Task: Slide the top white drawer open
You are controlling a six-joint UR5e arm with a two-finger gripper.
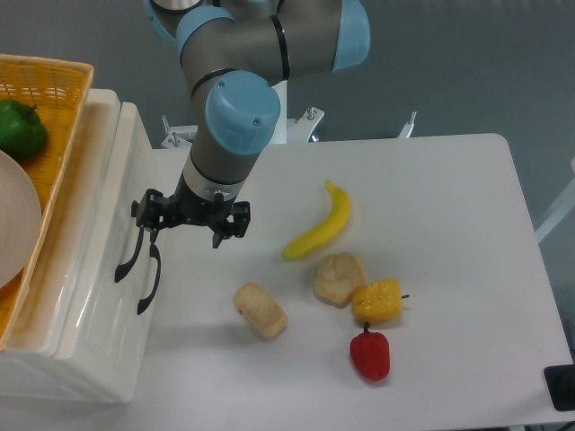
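- Table (431,180): white, carries the cabinet at its left edge and loose food in the middle; the food lies well apart from the cabinet front, so a pull path to the right looks free near the drawers.
- Cabinet (94,296): cream-white, seen from above, its front facing right toward the arm. A basket (63,108) sits on its top, holding a green pepper (20,127) and a plate (13,224).
- Arm (229,117): reaches down from the top of the view, wrist angled toward the cabinet front, presumably to bring the tool to handle height.
- Top drawer (112,202): shut, flush with the cabinet front; its black handle (130,247) curves out to the right. The lower handle (148,280) sits just beside it.
- Gripper (189,220): fingers spread apart, holding nothing. Its left finger (148,215) is at the upper end of the top drawer's handle; contact cannot be told from this angle. Judged: it is lining up to hook or clasp that handle, pull not yet begun.
- Food: banana (319,229), two bread pieces (260,310) (340,277), yellow pepper (377,301), red pepper (370,355); none involved in the task.
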